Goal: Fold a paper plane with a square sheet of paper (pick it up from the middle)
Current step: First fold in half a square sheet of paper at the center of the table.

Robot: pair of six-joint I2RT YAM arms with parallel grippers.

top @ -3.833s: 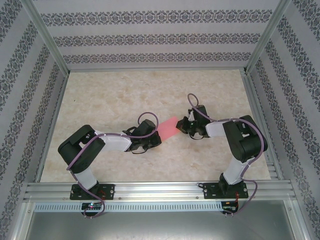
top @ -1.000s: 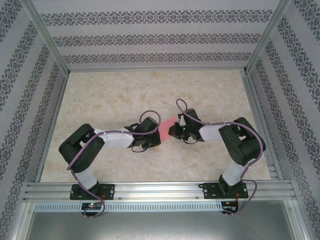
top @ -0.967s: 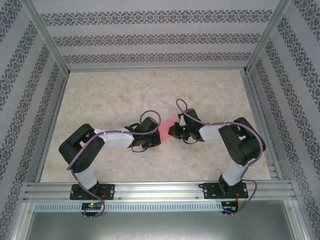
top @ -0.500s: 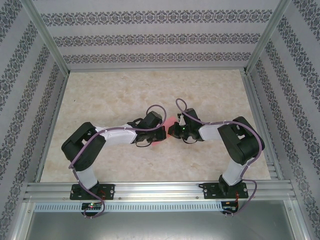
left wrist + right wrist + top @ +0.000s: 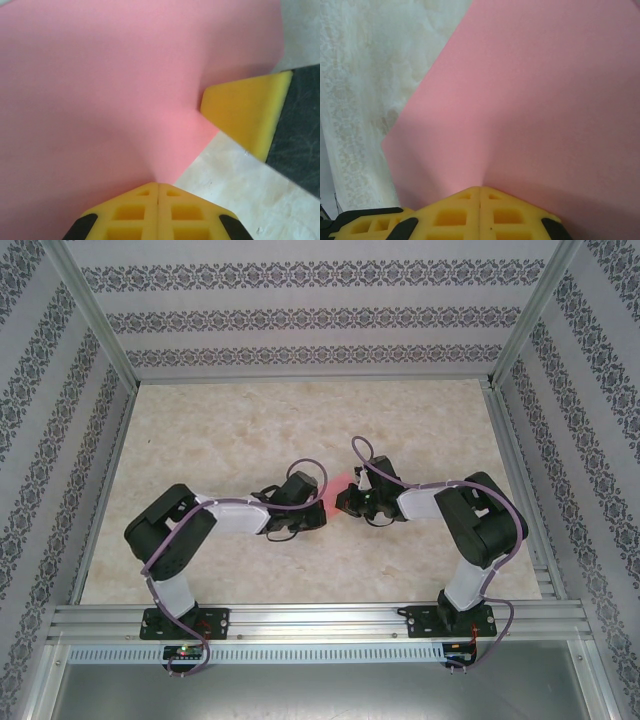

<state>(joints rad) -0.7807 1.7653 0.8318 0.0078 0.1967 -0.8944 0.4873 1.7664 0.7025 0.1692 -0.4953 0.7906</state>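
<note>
The left hand (image 5: 158,186) is clenched on one side of the square sheet of paper (image 5: 125,85). The right hand (image 5: 480,190) is clenched on the other side. The two hands are very near each other, in the middle of the table (image 5: 220,430). The pink paper sits between them and bends into a curve.

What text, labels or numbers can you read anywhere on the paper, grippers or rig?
None readable.
The square sheet of paper is plain pink; the left gripper and right gripper show no markings; the wall pattern is ornament, not lettering.
</note>
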